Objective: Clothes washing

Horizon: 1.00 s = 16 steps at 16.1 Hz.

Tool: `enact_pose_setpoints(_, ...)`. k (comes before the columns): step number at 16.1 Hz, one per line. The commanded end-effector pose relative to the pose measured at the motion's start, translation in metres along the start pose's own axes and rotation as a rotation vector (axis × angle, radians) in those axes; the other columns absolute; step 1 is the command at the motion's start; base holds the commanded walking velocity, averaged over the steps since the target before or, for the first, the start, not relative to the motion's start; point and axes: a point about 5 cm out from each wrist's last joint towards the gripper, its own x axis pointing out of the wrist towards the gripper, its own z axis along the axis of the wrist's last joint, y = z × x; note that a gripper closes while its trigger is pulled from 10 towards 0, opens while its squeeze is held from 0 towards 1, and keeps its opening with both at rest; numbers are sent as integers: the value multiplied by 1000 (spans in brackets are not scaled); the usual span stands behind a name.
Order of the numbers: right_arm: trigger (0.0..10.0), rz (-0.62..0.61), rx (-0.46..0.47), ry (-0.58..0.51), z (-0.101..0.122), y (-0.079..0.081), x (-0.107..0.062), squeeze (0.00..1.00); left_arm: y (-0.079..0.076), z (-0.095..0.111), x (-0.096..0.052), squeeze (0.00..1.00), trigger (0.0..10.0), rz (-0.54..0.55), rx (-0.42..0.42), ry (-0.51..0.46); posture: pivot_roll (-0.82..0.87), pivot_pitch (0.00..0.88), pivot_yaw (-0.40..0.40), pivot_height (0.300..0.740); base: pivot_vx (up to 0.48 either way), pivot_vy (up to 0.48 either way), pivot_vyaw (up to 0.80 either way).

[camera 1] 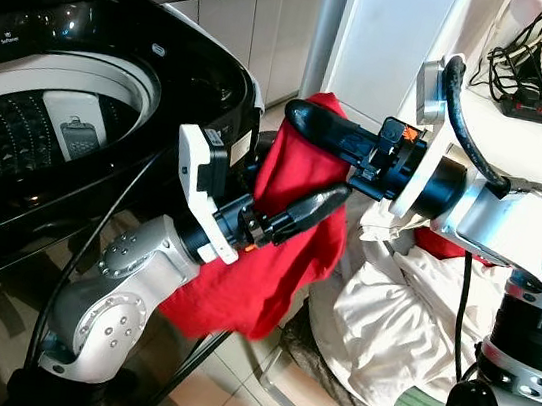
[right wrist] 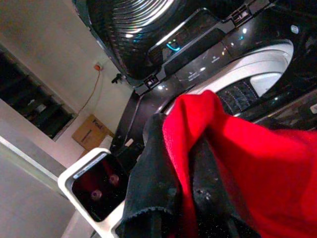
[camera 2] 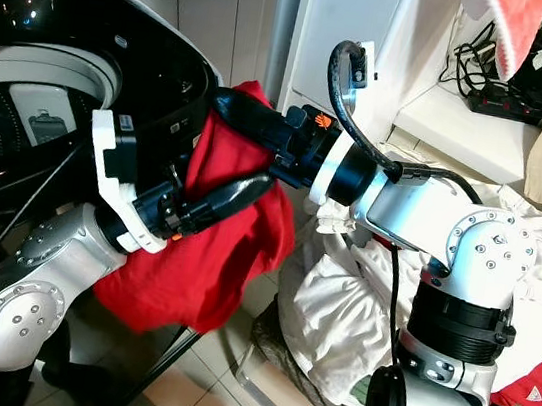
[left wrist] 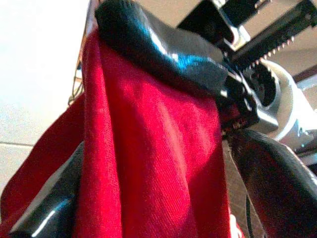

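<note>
Standing open to the left of both grippers, the black top-loading washing machine [camera 1: 121, 51] shows its ribbed drum [camera 1: 19, 127] under a raised lid [right wrist: 148, 25]. To the right of the grippers and lower, a cushioned chair [camera 1: 345, 395] holds a heap of white clothes [camera 1: 387, 310] with a bit of red cloth among them. Between machine and chair hangs the red garment [camera 1: 277, 234], held up in the air just beside the machine's front corner. The right gripper [camera 1: 308, 119] reaches in from the right, its two black fingers pressed together on the garment's top edge, so the cloth drapes down from them. The left gripper [camera 1: 321, 205] comes up from below and left; one finger lies across the front of the cloth, and whether its fingers pinch the fabric cannot be told.
</note>
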Motion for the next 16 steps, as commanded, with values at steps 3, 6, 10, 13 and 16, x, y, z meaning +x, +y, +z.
enact_pose_setpoints(3, 0, 16, -15, -28, 4, 5, -2, 0, -3, -6, -1, 0, 0, -24, -5, 45, -39, 0, -30, 740, 0, 0, 0)
enact_pose_setpoints(6, 0, 16, -15, -30, 4, 5, -1, 0, -2, -6, -1, 0, 0, -22, -7, 48, -37, 0, -29, 740, 0, 0, 0)
enact_pose_setpoints(10, 0, 6, -19, -33, 3, 5, 0, 0, 3, -5, -2, 0, 0, 2, 13, 55, -38, 0, -27, 740, 0, 0, 0)
enact_pose_setpoints(13, 0, 1, -21, -37, 3, 4, 0, 0, 6, -4, -2, 0, 0, 22, 20, 51, -38, 0, -24, 740, 0, 0, 0)
enact_pose_setpoints(16, 0, -5, -32, -41, 2, 4, 1, 0, 11, -4, -4, 0, 0, 44, 37, 62, -36, 0, -18, 740, 0, 0, 0)
